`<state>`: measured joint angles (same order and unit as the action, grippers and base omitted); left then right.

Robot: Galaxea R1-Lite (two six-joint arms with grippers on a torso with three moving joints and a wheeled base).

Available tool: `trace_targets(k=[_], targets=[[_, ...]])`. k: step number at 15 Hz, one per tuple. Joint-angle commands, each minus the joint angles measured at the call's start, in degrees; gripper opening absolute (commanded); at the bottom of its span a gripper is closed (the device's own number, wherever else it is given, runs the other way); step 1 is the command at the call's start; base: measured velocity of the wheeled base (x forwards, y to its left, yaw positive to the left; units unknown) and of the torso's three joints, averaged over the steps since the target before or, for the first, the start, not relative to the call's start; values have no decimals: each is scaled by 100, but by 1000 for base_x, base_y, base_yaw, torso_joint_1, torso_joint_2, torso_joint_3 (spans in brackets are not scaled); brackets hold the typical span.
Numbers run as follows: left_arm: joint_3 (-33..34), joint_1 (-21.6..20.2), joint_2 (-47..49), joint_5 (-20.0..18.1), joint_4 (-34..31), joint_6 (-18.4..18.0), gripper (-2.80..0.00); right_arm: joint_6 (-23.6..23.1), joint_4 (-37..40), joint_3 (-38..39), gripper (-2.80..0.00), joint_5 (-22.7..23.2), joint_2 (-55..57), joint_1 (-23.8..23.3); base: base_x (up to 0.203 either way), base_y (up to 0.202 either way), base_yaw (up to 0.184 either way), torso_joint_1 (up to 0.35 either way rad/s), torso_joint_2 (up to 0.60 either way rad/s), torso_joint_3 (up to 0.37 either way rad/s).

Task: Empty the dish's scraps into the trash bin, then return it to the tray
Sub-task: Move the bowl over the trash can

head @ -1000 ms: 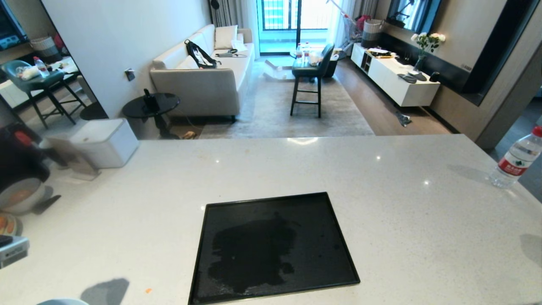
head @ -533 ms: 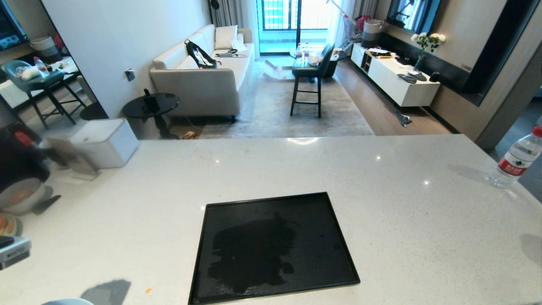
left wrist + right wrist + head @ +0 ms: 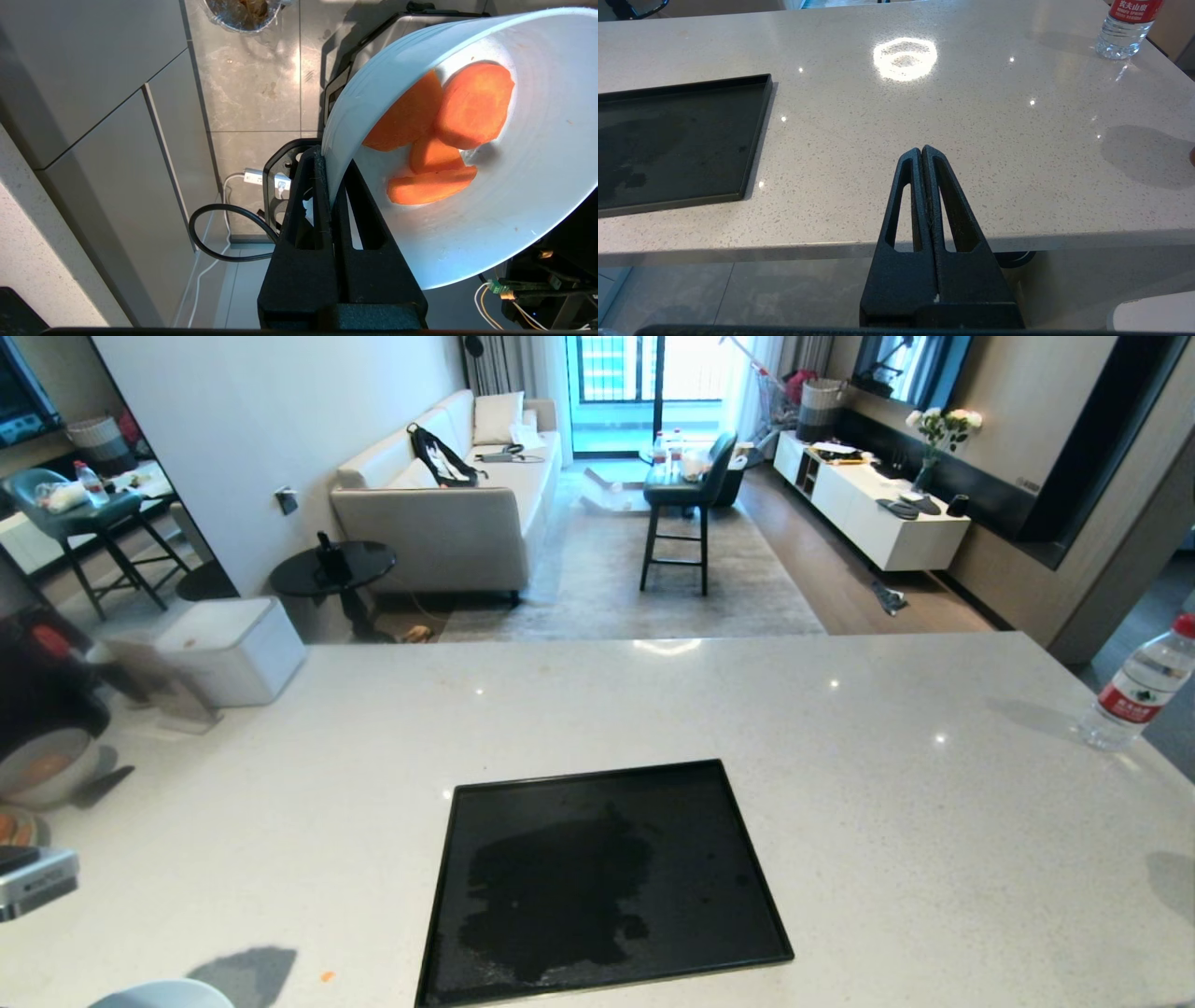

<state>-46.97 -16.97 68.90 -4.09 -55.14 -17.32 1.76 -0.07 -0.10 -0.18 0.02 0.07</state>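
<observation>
The left pincer (image 3: 327,161) is clenched on the rim of the dish (image 3: 523,196), held tilted over the floor. The scraps (image 3: 439,135) lie inside, just beyond the fingertips.

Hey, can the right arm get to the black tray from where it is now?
Probably yes. The right end effector hangs shut and empty at the counter's near edge, the tray lies off to its side, and only bare counter shows between them. Its actual reach isn't shown.
</observation>
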Motion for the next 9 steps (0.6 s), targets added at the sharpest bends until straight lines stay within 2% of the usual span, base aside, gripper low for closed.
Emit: trace_targets(k=[1,9], targets=[[30,0,36,-5,-32,-8,-280,0,-1,1,-280,1,-2,1,0,0,0,0,0,0],[47,-17,36,-5,-41,1,-280,0,-1,1,-280,1,-2,1,0,0,0,0,0,0]])
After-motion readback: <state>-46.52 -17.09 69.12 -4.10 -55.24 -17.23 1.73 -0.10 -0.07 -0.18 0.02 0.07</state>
